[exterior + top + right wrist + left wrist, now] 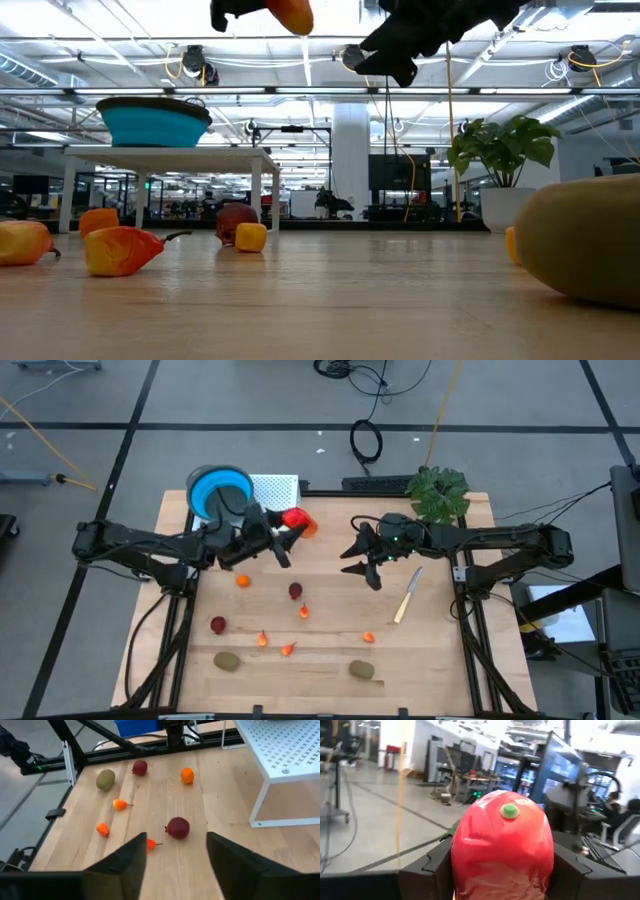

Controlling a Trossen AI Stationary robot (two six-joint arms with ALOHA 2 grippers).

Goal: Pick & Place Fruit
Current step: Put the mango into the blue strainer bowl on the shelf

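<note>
Starting at the left of the high view, we see the blue bowl sitting on the white perforated rack, upper left of centre. Just right of it, the left tool is clamped on the big red-orange fruit, holding it up off the desk; in the left wrist view that fruit fills the space between the two dark fingers. Here's our worry: it's round and glossy, gripped on its sides, so we judge it could squirt out and roll off across the desk on its way to the bowl.

Below it, loose fruit dots the middle of the frame: the small orange ball, two dark red balls, tiny orange bits, and two kiwis along the lower edge.

Moving right, the right tool hovers with its jaws apart, holding nothing. It's well clear of the left tool, so we'd call a clash between them unlikely.
</note>
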